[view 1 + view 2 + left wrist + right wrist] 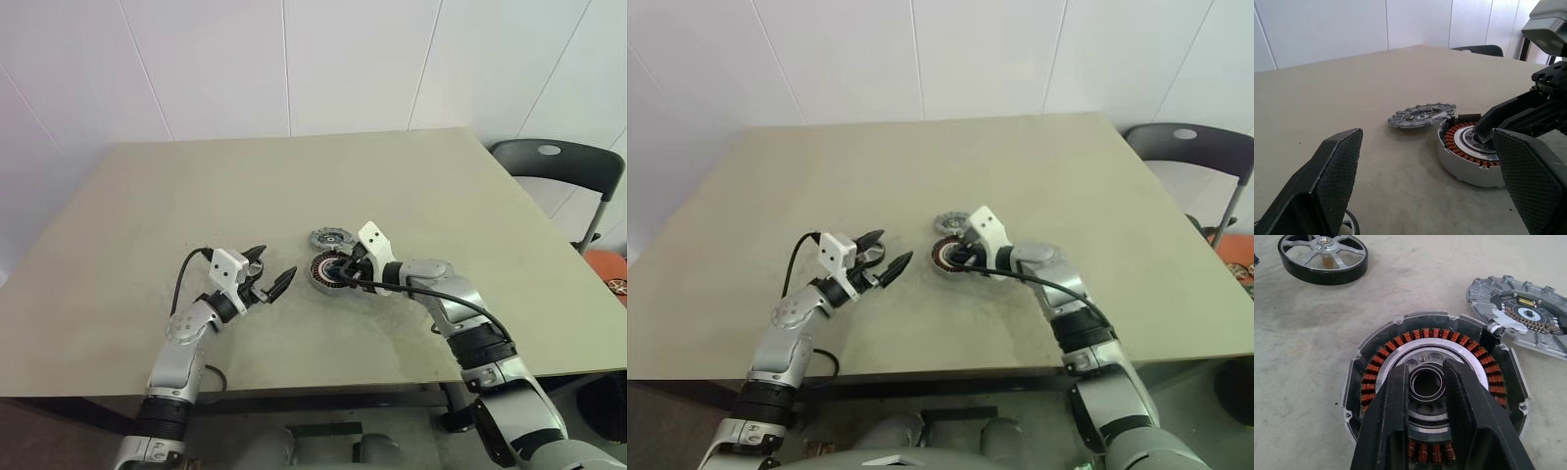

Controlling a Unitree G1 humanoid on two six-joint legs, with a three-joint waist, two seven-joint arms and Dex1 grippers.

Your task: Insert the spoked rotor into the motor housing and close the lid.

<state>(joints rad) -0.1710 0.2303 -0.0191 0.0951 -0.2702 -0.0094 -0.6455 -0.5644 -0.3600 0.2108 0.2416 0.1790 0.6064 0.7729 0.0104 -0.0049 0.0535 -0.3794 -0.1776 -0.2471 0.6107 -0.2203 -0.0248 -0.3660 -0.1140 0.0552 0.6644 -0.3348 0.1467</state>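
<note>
The motor housing (1376, 367), a round cup ringed with copper windings, lies near the middle of the table. My right gripper (1425, 366) hangs over its silver centre, the fingers (1391, 421) closed on the hub there. The lid (1520, 313), a grey notch-rimmed disc, lies flat just behind the housing, touching its rim. The spoked rotor (1322, 254) rests on the table a short way from the housing. My left gripper (277, 261) stands wide open and empty, left of the housing (318, 274), pointing toward it.
The beige table (294, 176) stretches wide and bare behind the parts. A dark chair (558, 162) stands beyond the table's right edge, with a red object (607, 274) on the floor beside it. The front table edge runs just below both arms.
</note>
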